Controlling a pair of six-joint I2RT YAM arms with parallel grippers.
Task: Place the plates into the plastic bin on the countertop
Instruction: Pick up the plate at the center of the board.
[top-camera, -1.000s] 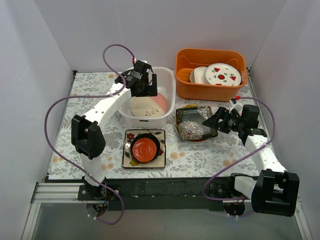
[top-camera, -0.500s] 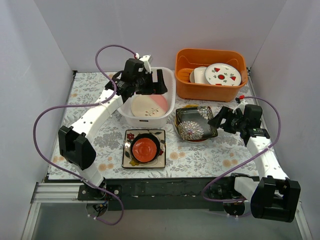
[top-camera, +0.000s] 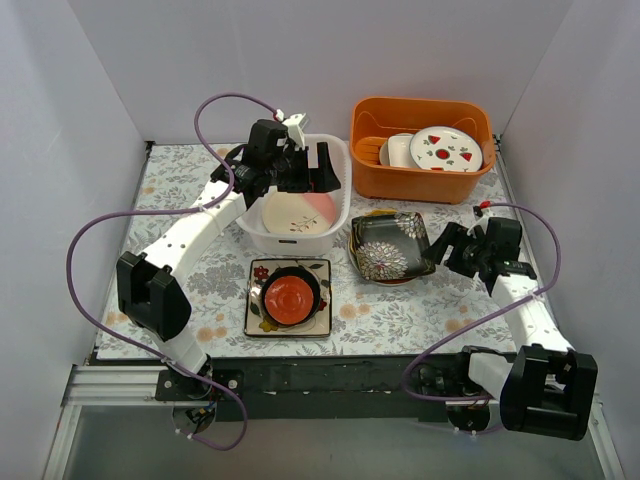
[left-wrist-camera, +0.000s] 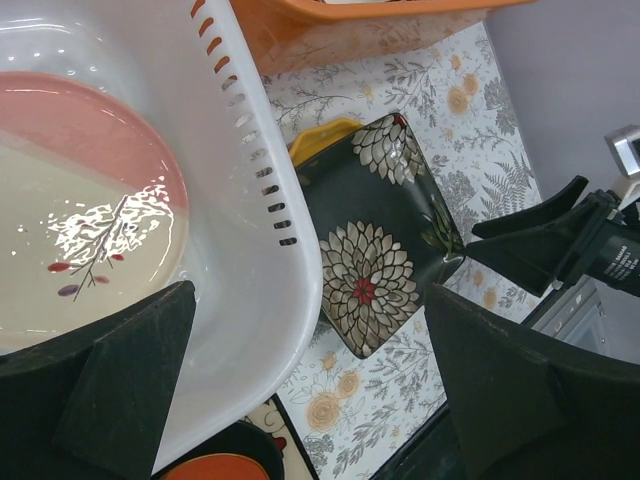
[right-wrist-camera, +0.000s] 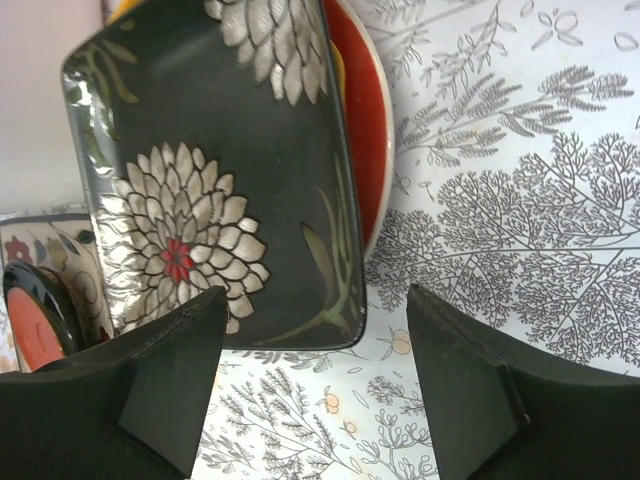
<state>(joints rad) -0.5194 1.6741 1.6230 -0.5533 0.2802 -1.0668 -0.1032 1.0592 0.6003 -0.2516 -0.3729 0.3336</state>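
An orange tub (top-camera: 420, 186) stands at the worktop's far right corner. In it lies a white plate (top-camera: 446, 148) with red fruit marks, beside other white dishes (top-camera: 398, 151).

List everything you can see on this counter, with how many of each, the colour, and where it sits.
plastic bin: one, white, back centre
round plate: one, cream and pink, inside the bin
orange tub: one, back right
fruit-marked plate: one, white with red marks, in the orange tub
black square plate: one, white flowers, top of a stack right of the bin
yellow plate: one, under the black one
red plate: one, same stack
white square plate: one, coloured flowers, front centre
dark round plate: one, on the white square
small red plate: one, on the dark plate
countertop: pale, leaf print
left gripper: open, over the bin
right gripper: open, at the black plate's edge
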